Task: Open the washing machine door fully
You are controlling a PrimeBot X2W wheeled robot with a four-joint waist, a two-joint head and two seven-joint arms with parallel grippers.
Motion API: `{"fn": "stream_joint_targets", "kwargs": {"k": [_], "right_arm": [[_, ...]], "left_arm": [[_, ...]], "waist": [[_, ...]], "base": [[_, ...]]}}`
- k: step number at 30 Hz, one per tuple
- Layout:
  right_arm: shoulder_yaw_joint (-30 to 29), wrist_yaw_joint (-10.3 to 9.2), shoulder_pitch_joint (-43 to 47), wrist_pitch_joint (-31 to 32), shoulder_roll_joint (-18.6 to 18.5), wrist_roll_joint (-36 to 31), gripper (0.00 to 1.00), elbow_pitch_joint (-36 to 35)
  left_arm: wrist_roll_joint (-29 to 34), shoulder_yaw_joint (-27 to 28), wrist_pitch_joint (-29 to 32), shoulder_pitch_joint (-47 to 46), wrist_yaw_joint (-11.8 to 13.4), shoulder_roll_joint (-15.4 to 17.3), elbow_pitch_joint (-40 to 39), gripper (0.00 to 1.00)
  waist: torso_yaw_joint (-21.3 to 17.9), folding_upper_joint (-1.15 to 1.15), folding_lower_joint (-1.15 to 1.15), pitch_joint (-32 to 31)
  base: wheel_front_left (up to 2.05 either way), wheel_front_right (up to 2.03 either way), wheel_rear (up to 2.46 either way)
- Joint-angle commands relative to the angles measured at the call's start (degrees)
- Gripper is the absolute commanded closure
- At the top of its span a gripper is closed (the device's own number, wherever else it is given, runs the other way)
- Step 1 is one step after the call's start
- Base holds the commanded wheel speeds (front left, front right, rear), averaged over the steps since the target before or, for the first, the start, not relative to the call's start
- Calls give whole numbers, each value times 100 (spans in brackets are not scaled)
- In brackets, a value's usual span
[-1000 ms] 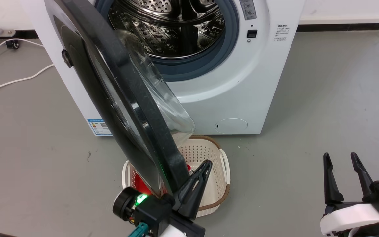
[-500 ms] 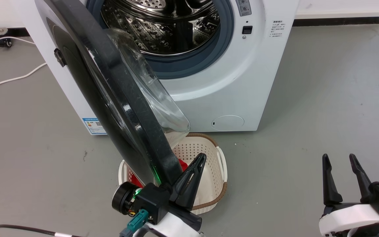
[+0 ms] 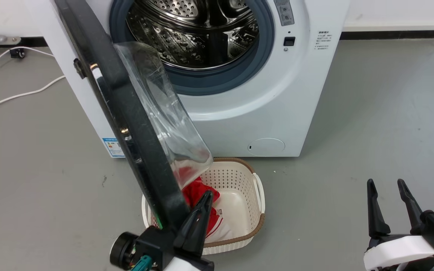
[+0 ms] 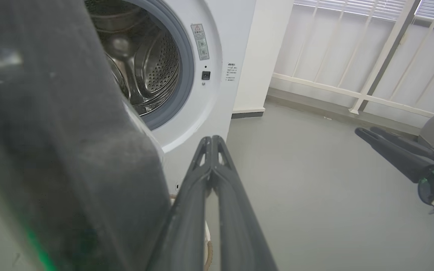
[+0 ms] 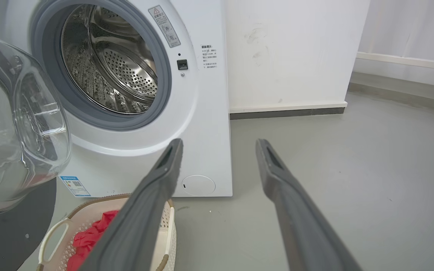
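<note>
Door (image 3: 128, 113) edge-on, approx perp. to machine (image 3: 277, 94) front, pointing at robot.

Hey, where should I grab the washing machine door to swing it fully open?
Take the washing machine door by its black rim at the free edge, beside the left gripper, coming edge-on from the robot's side. The rim looks narrow enough to straddle, and that end stands farthest from the washing machine. The glass bowl bulges and is probably too smooth.

A white perforated laundry basket (image 3: 239, 177) (brown-trimmed) holds red cloth (image 3: 194, 190); white cables (image 3: 32, 92) cross the grey floor (image 3: 371, 113).
</note>
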Motion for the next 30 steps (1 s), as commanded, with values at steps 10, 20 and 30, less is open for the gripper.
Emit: {"fn": "stream_joint_targets", "kwargs": {"k": [10, 20, 30], "right_arm": [[-12, -4, 111, -25, 16, -46, 0, 15], [-44, -4, 227, 39, 15, -55, 0, -37], [-93, -4, 82, 102, 14, -149, 0, -177]], "left_arm": [[-104, 297, 46, 652, 448, 127, -289, 100], [-133, 494, 26, 838, 669, 213, -519, 100], [-230, 750, -123, 706, 753, 301, -442, 100]], "waist": [[391, 0, 0, -147], [1138, 0, 0, -192], [1939, 0, 0, -29]], "base": [[0, 0, 0], [0, 0, 0], [0, 0, 0]]}}
